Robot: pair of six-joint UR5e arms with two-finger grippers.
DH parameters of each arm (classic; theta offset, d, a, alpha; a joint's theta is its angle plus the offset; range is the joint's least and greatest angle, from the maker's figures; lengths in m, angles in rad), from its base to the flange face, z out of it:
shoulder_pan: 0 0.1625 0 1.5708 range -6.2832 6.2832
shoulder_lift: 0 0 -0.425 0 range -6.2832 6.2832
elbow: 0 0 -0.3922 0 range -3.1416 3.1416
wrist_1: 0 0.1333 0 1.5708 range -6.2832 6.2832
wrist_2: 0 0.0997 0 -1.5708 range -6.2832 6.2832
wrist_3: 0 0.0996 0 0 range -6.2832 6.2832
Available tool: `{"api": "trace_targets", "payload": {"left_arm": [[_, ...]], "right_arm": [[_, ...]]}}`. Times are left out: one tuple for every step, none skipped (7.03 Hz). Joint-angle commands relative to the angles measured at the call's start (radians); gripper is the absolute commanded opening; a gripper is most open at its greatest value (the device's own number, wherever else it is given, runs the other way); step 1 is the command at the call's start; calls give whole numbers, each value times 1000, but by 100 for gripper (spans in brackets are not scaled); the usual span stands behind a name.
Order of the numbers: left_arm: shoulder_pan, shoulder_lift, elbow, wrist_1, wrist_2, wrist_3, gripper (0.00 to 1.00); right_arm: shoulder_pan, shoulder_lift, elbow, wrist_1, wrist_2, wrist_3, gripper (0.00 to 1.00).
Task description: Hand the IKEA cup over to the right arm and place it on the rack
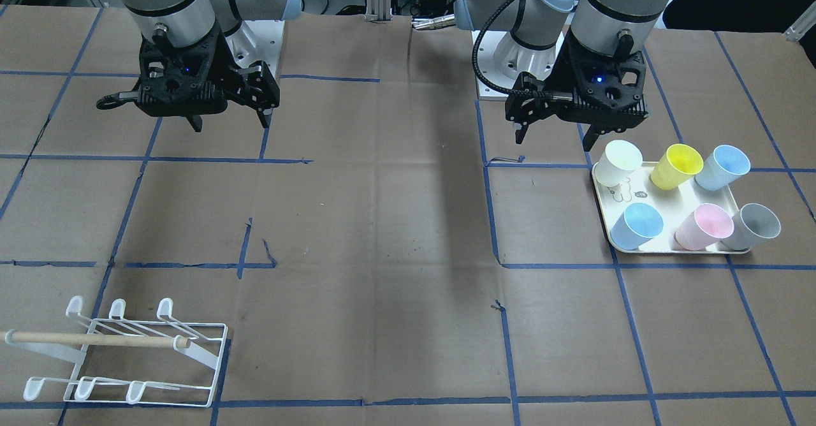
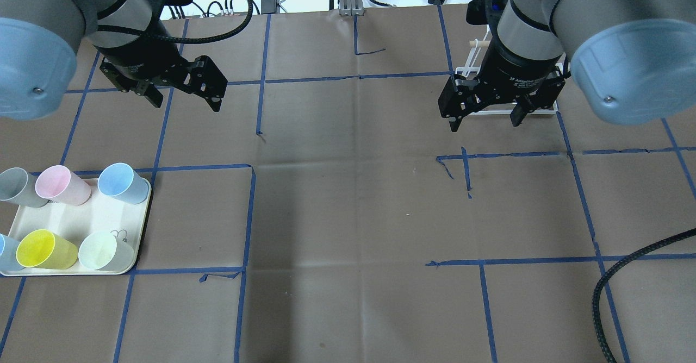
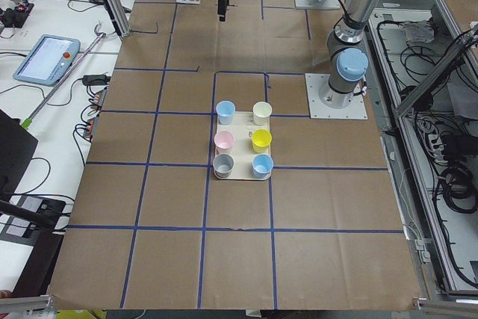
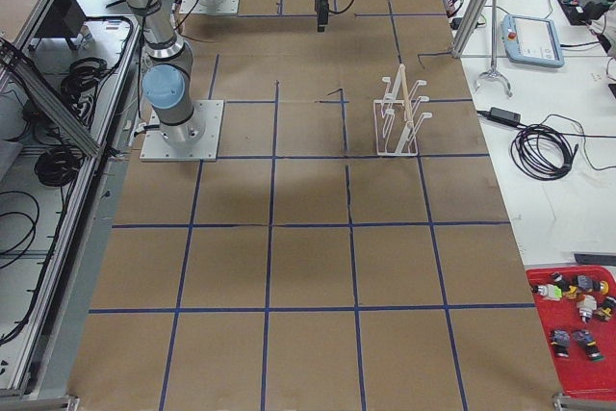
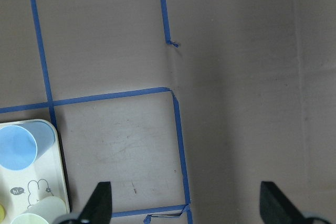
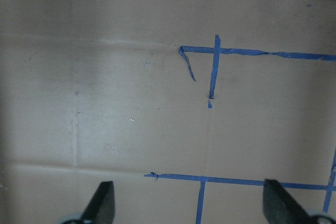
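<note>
Since no cup has left the tray and the rack carries nothing, the task is judged to be at its starting point, with every step outstanding. The worktop [image 2: 353,216], covered in brown paper and divided by blue tape lines [image 2: 250,216], bears all the items. The left arm [image 2: 49,4] hangs above the worktop just beside the tray, on its side toward the middle. Its jaws are spread apart and grasp nothing: the left wrist view shows only bare paper between them, with a corner of the tray at the lower left of that view. The right arm [image 2: 592,26] hangs over bare worktop on the opposite side, and its jaws are likewise released and empty. The rack [image 1: 102,339] sits on the right arm's side, toward the operators' edge and apart from the right jaws, with no cup on any prong. The tray [image 1: 666,206] lies on the left arm's side and carries six cups [image 1: 704,225] in two rows of three: white, yellow, light blue, blue, pink and grey. Which cup is intended cannot be told. Remaining steps: the left arm grasps one cup, passes it to the right arm, and the right arm sets it on the rack.
</note>
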Motion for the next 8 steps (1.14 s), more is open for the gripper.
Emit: {"api": "trace_targets", "payload": {"left_arm": [[0, 0, 0, 0, 1, 0, 100], [0, 3, -3, 0, 2, 0, 100], [0, 1, -5, 0, 0, 0, 100], [0, 1, -3, 0, 0, 0, 100], [0, 6, -8, 0, 1, 0, 100], [0, 12, -11, 0, 2, 2, 100], [1, 23, -32, 0, -2, 5, 100], [5, 24, -34, 0, -2, 5, 100]], "right_arm": [[0, 0, 0, -2, 0, 2, 100], [0, 0, 0, -2, 0, 2, 100], [0, 0, 0, -2, 0, 2, 100], [0, -1, 0, -2, 0, 2, 100], [0, -1, 0, -2, 0, 0, 100], [0, -1, 0, -2, 0, 0, 100], [0, -1, 0, -2, 0, 0, 100], [0, 0, 0, -2, 0, 0, 100]]}}
